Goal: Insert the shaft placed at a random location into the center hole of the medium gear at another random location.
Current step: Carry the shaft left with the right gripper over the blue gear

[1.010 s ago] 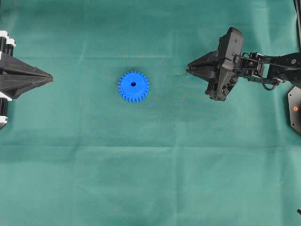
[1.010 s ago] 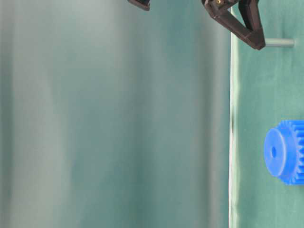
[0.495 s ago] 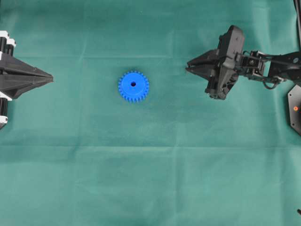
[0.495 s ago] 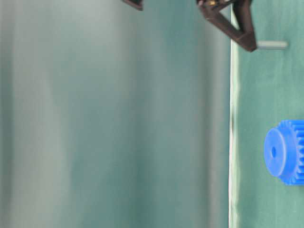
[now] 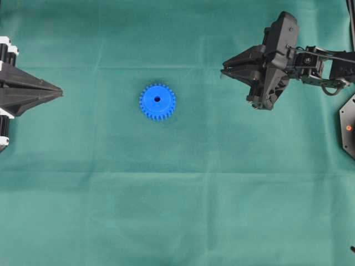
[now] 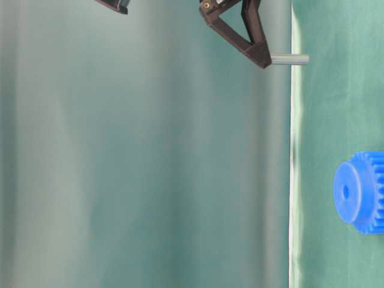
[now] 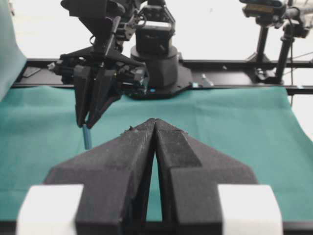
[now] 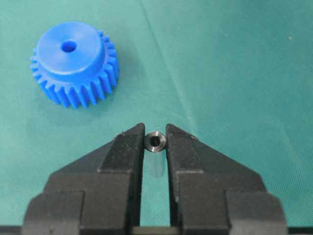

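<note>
— Gripping the shaft between its two black fingertips, the right gripper is seen clamped narrowly; is the pin actually lifted?

— It is. In the table-level view the shaft is shown sticking out past the fingertips of the right gripper, with its free end pointed toward the green cloth and a gap left beneath it. From the left wrist camera the pin is seen hanging straight down from the closed fingers (it looks bluish there).

— And the medium gear?

— The medium gear is laid flat on the cloth, hub upward, with the center hole exposed. It is kept well apart from the right gripper, which is held to the right of it in the overhead view. In the right wrist view the gear is placed up and to the left of the held pin.

— What of the other arm?

— The left gripper is parked at the left edge of the cloth, its fingers pressed together on nothing, pointed toward the gear.
</note>
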